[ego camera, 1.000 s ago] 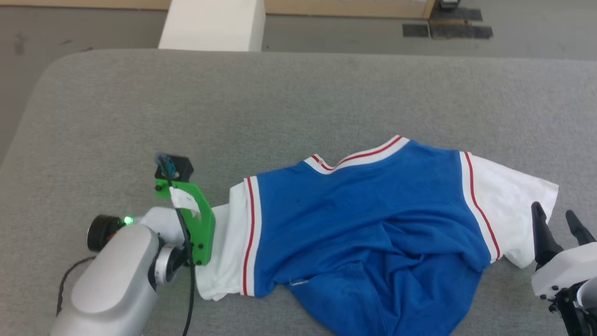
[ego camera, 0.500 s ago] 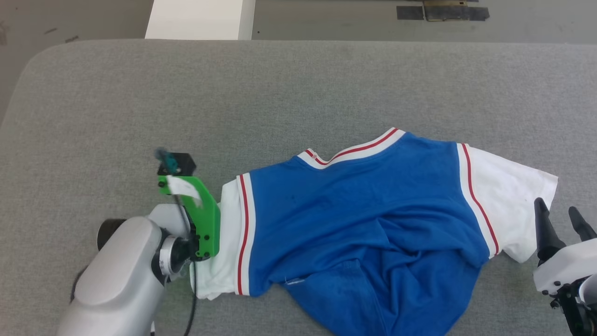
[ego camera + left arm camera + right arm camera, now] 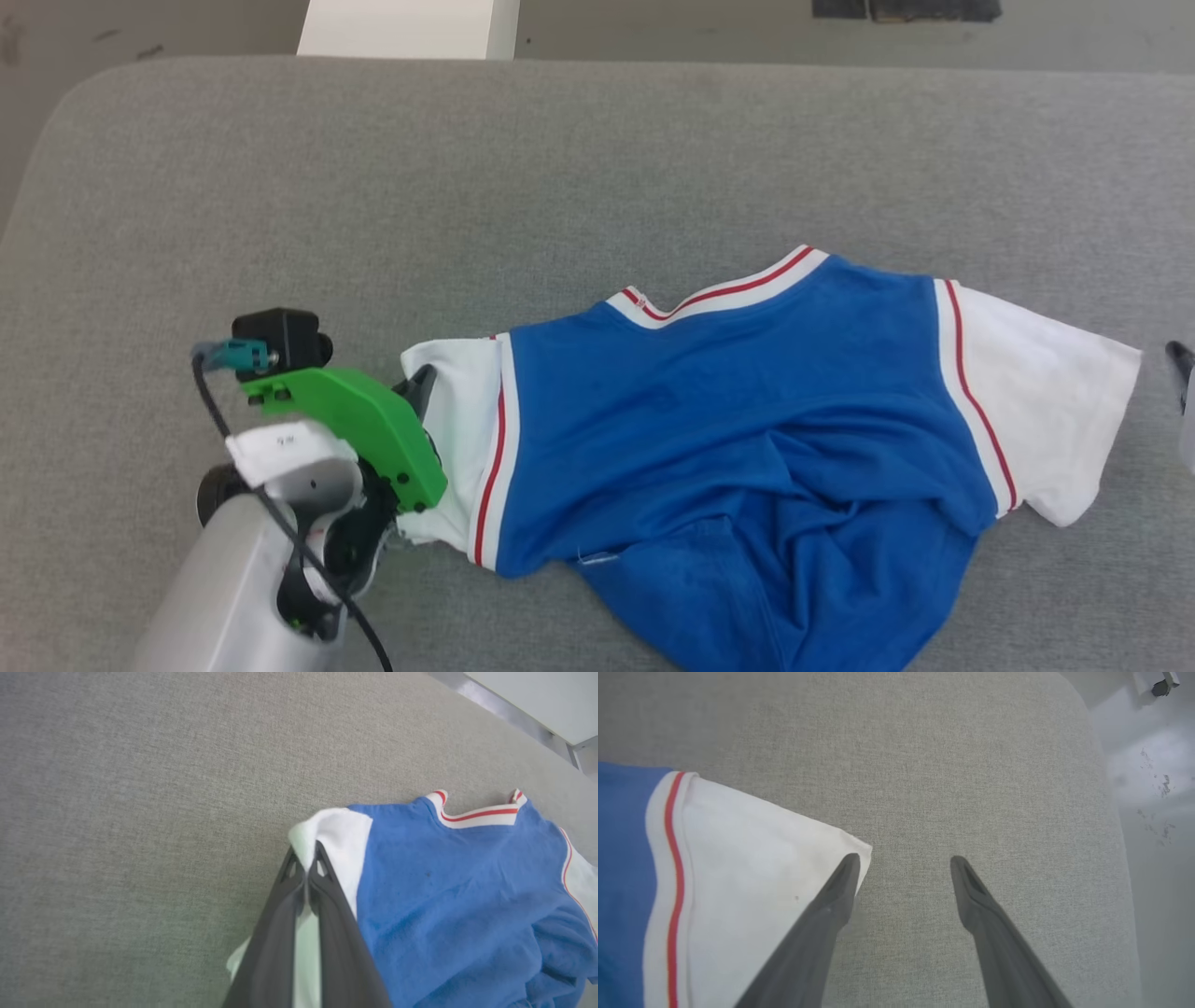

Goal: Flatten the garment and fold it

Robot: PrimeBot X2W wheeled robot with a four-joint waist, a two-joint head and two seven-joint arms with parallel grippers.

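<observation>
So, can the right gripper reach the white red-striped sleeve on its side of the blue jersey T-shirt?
Probably yes. The right gripper is open, with one finger at the corner of the white sleeve, and nothing lies between them on the grey padded surface.

Lab-like workroom, grey felt-covered table (image 3: 597,168), bare taped floor (image 3: 653,28)

We log the garment (image 3: 728,420) blue, white sleeves, red-striped trim; counter (image 3: 560,187) grey; wrist bracket (image 3: 364,429) green; plug (image 3: 229,355) possibly teal.
</observation>
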